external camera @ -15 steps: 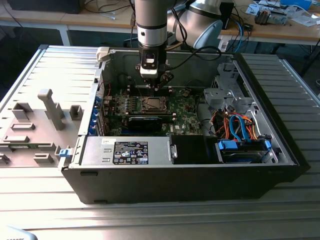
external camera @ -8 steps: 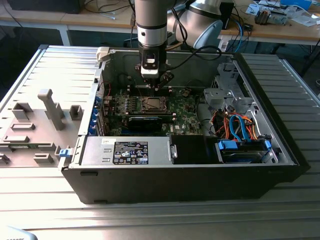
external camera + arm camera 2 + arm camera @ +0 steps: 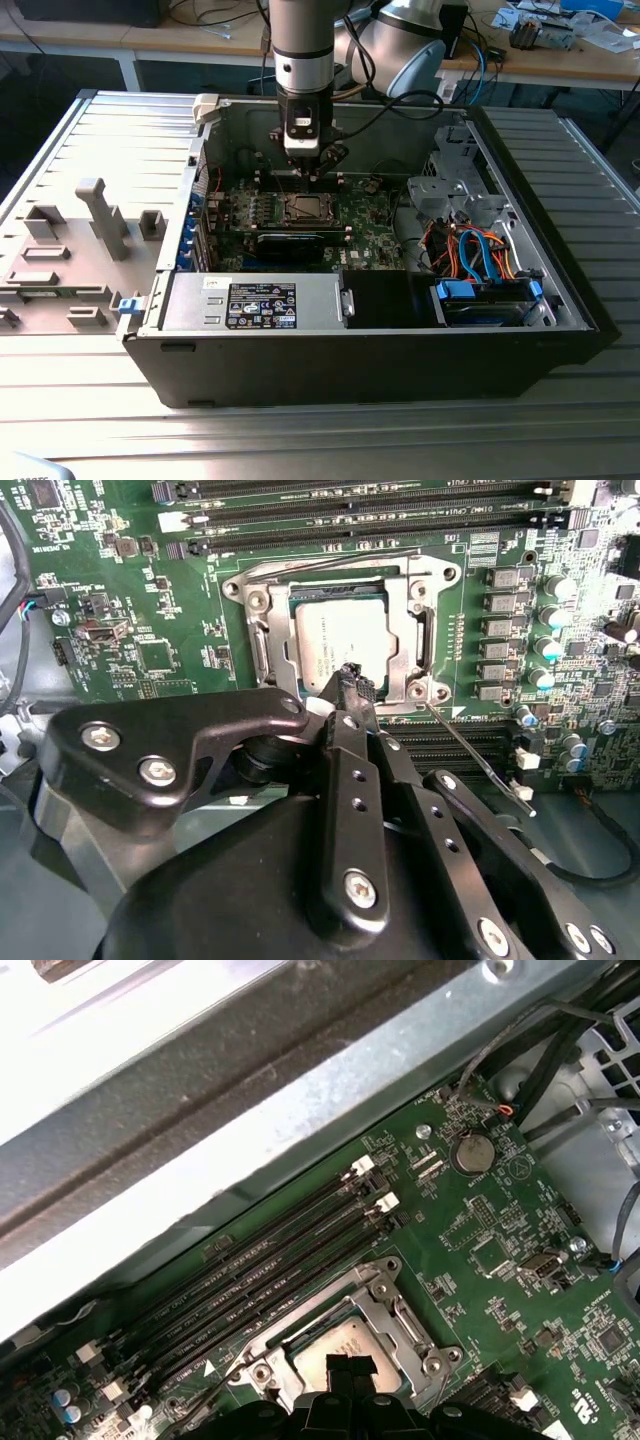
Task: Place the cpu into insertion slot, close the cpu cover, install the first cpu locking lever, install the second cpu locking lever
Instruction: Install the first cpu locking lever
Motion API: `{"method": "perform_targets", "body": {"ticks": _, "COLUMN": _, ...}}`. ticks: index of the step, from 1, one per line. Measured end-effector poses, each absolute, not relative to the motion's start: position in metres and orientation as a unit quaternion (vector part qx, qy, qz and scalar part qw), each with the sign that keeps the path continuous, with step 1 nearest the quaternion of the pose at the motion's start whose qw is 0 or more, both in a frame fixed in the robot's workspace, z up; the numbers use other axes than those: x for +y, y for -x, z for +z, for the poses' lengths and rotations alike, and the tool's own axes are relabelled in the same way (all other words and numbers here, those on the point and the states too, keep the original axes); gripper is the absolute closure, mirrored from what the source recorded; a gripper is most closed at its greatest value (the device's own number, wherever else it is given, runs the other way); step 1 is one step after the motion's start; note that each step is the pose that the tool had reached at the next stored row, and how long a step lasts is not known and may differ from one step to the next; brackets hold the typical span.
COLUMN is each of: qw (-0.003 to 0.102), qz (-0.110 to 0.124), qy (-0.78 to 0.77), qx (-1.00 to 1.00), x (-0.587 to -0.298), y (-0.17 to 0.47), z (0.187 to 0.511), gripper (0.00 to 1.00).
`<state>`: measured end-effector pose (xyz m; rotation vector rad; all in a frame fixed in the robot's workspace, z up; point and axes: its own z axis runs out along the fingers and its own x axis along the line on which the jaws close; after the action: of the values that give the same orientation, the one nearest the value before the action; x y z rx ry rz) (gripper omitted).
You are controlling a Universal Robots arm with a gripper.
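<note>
Tool (image 3: 350, 675) clenched, empty, tips over cpu (image 3: 345, 640), cpu seated in slot (image 3: 262, 645), cover (image 3: 330, 575) closed, motherboard (image 3: 140, 590) beneath.

The arm hangs vertically, wrist straight down, black end effector (image 3: 305, 172) at its tip. In the second wrist view its fingers (image 3: 352, 680) meet at a narrow point, pressed together, nothing between them.

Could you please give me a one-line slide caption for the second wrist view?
Claw poised over the cpu, which sits under the closed cpu cover on the green motherboard.
</note>
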<state>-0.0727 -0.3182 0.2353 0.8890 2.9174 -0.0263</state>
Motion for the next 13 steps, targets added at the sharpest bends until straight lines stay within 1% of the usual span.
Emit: {"method": "perform_targets", "body": {"ticks": 13, "qw": 0.046, "qz": -0.008, "qy": -0.277, "qx": 0.96, "x": -0.3182, "y": 0.0727, "z": 0.2353, "gripper": 0.89}}
